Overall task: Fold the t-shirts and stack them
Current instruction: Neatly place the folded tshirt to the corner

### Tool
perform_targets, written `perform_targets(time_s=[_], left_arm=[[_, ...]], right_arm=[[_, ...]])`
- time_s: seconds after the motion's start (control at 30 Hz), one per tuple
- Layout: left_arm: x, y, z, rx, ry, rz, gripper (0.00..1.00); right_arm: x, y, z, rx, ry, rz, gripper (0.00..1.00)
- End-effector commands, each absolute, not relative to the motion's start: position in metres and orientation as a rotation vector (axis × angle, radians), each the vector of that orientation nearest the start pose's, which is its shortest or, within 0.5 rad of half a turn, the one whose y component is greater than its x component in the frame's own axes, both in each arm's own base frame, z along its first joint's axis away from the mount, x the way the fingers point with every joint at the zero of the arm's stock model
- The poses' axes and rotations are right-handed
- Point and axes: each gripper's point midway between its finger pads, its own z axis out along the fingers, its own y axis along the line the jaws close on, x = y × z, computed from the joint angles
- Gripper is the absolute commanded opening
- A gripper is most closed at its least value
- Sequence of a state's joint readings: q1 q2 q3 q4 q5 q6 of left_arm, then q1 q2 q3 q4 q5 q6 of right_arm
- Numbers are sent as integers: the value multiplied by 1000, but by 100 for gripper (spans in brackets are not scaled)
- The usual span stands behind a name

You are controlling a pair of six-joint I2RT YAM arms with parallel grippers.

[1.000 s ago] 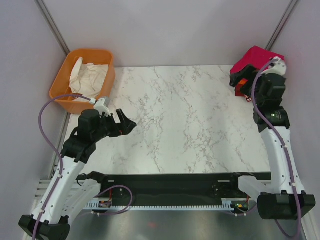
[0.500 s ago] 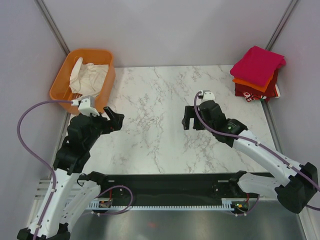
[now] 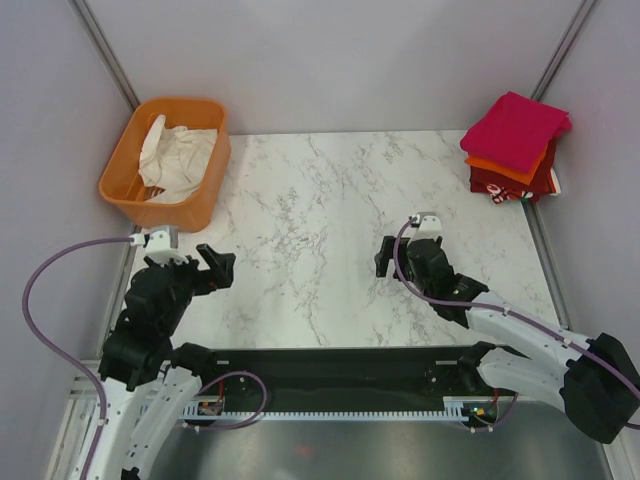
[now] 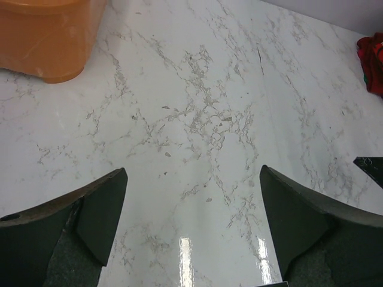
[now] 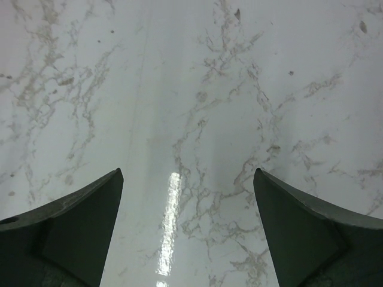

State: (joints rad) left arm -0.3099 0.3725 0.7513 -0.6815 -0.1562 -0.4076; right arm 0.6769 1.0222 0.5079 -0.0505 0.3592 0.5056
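Observation:
Three folded t-shirts lie stacked at the table's far right corner: the magenta-pink one (image 3: 514, 126) on top, the bright orange one (image 3: 492, 165) under it, the dark red one (image 3: 512, 181) at the bottom. A red edge of the stack (image 4: 374, 60) shows in the left wrist view. My left gripper (image 3: 220, 268) is open and empty over the near left of the table. My right gripper (image 3: 386, 258) is open and empty over the near middle-right, far from the stack. Both wrist views show only bare marble between the fingers.
A rigid orange plastic basket (image 3: 131, 160) with white cloth (image 3: 176, 155) in it stands at the far left corner; its side shows in the left wrist view (image 4: 48, 36). The white marble tabletop (image 3: 330, 210) spans the workspace, with grey walls behind.
My right arm left the stack at the far right and swung back to the near middle of the table. My left arm drew back toward its base. The stack stays put.

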Motion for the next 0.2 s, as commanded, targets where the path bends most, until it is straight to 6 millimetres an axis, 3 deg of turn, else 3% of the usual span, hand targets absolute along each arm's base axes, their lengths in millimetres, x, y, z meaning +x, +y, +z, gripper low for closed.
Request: perform_targets(time_s=[0.0, 0.17], left_arm=[[197, -42, 248, -175, 1816, -291, 100], [200, -46, 246, -155, 1834, -297, 100]], right_arm=[[290, 190, 150, 65, 1923, 515, 98], [290, 212, 154, -21, 1865, 633, 98]])
